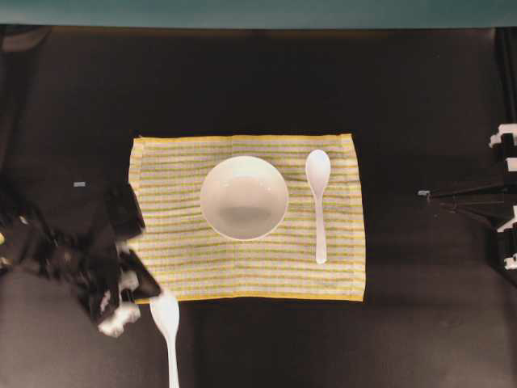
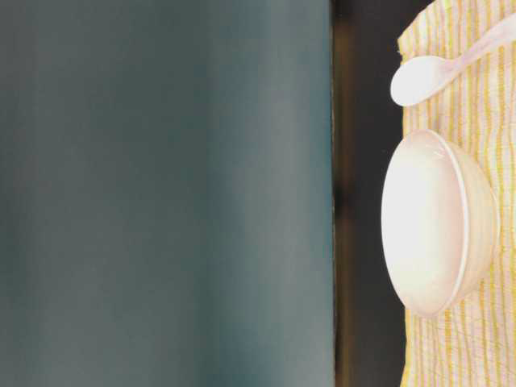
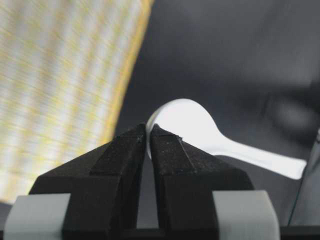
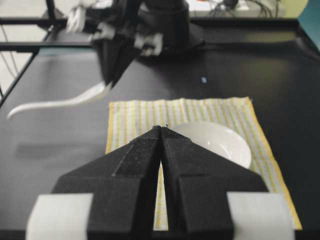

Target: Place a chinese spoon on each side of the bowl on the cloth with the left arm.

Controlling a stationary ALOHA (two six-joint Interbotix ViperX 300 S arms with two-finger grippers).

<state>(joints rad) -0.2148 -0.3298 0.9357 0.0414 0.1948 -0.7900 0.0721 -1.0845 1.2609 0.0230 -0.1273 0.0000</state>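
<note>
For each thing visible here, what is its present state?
Bowl: upright, empty, on the cloth.
Cloth: spread flat.
Spoon on cloth: lying right of the bowl.
Second spoon: gripped, lifted off the table.
Left gripper: jaws shut on second spoon.
Right gripper: jaws shut, empty.

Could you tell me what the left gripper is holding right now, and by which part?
The left gripper pinches the second chinese spoon by the rim of its scoop.

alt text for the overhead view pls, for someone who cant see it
A white bowl sits mid-cloth with one chinese spoon lying on the cloth to its right. At lower left, the left gripper grips a second spoon by its scoop, off the cloth's corner.
</note>
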